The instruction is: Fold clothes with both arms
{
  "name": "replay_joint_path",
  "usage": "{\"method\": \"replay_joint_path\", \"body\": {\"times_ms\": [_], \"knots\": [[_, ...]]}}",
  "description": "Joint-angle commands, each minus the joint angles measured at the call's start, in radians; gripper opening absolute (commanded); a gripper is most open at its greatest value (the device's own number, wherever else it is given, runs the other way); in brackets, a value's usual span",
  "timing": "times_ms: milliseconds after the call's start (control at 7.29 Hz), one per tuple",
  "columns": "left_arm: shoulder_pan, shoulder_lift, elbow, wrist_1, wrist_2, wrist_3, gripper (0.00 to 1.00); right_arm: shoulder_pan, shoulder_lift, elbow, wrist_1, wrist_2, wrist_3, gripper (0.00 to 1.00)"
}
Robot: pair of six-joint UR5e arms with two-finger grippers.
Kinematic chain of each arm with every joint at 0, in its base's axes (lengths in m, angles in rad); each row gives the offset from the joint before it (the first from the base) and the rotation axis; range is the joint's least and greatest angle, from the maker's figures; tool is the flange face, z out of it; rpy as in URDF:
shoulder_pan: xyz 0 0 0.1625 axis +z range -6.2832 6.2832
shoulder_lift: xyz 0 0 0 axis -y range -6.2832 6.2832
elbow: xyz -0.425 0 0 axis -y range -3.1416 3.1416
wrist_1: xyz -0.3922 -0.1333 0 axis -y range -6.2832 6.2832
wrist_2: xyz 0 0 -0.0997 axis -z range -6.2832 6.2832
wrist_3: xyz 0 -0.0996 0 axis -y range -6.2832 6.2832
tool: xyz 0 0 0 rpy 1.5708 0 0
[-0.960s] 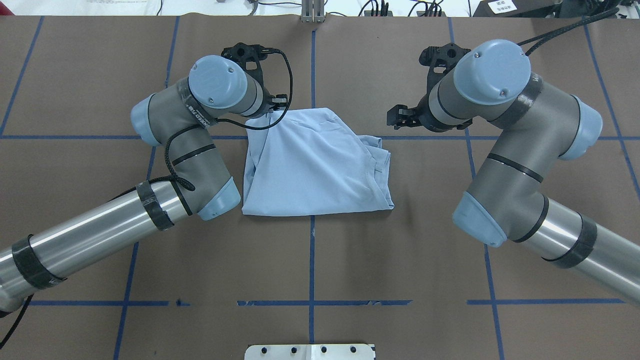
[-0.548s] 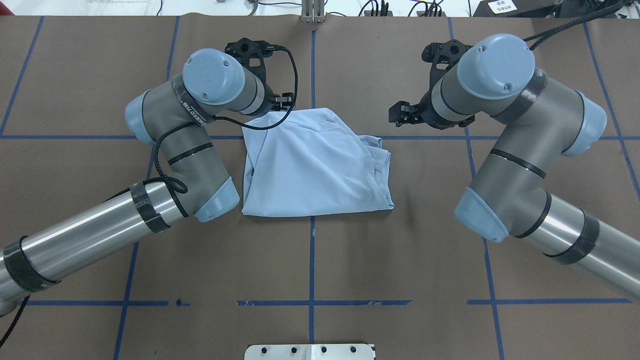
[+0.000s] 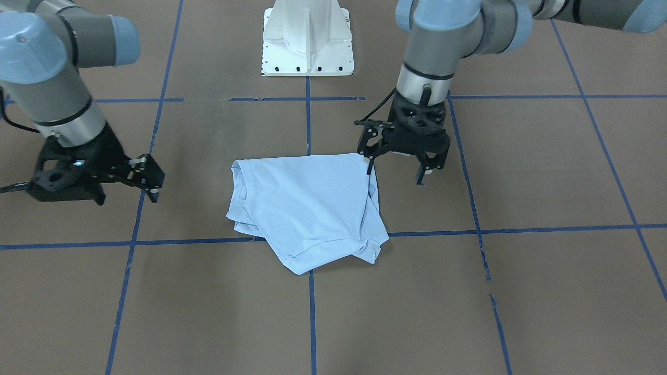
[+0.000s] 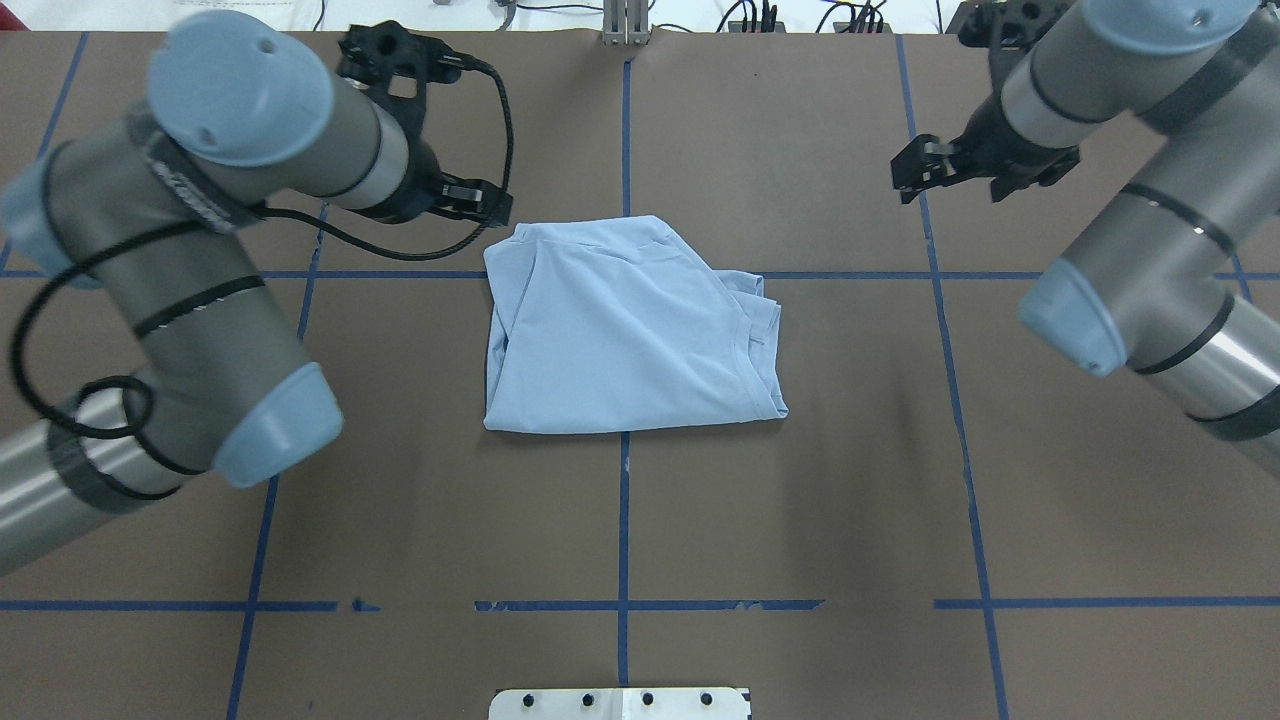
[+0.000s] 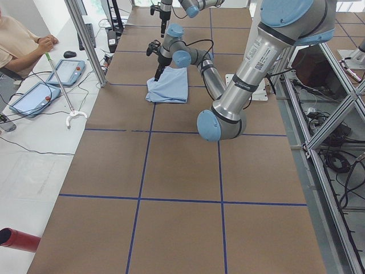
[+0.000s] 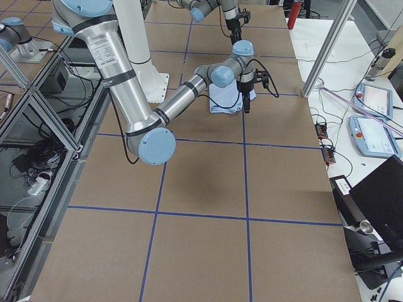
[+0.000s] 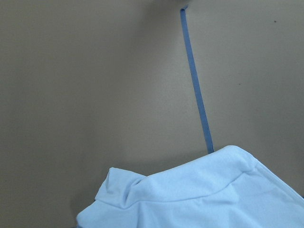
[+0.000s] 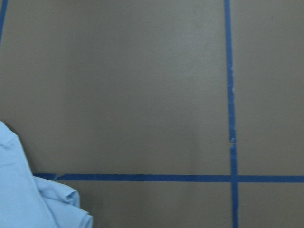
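Note:
The light blue T-shirt point(image 4: 625, 330) lies folded into a rough rectangle at the table's middle; its print is hidden. It also shows in the front view point(image 3: 307, 208) and both wrist views point(image 7: 199, 199) point(image 8: 23, 199). My left gripper point(image 3: 397, 172) is open and empty, raised just beside the shirt's edge on my left. In the overhead view it point(image 4: 450, 205) sits off the shirt's far left corner. My right gripper point(image 3: 126, 194) is open and empty, well off the shirt on my right, also seen overhead point(image 4: 950, 185).
The brown table cover point(image 4: 800, 520) carries a grid of blue tape lines point(image 4: 623, 520). The white pedestal base point(image 3: 307, 47) stands at my near edge. Cables point(image 4: 760, 15) lie along the far edge. A side table with tablets point(image 5: 65, 64) and a person point(image 5: 17, 40) are beyond it.
Both arms have risen and swung outward, away from the shirt. The left gripper has left the shirt's far left corner. The right gripper has moved further right. The shirt has not moved.

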Motion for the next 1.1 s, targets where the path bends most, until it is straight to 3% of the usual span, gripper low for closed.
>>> {"method": "replay_joint_path", "body": {"times_ms": [0, 274, 411, 685, 960], "knots": [[-0.166, 0.122, -0.179, 0.161, -0.076, 0.295, 1.0, 0.249, -0.099, 0.021, -0.145, 0.116, -0.437, 1.0], [-0.373, 0.234, -0.204, 0.19, -0.184, 0.597, 1.0, 0.474, -0.182, 0.011, -0.277, 0.152, -0.845, 1.0], [-0.48, 0.29, -0.198, 0.191, -0.256, 0.723, 1.0, 0.554, -0.219, 0.011, -0.343, 0.19, -0.959, 1.0], [-0.591, 0.479, -0.193, 0.185, -0.371, 0.784, 1.0, 0.613, -0.404, 0.026, -0.339, 0.221, -0.974, 1.0], [-0.628, 0.555, -0.131, 0.182, -0.386, 0.793, 1.0, 0.621, -0.507, 0.023, -0.299, 0.224, -0.964, 1.0]]}}
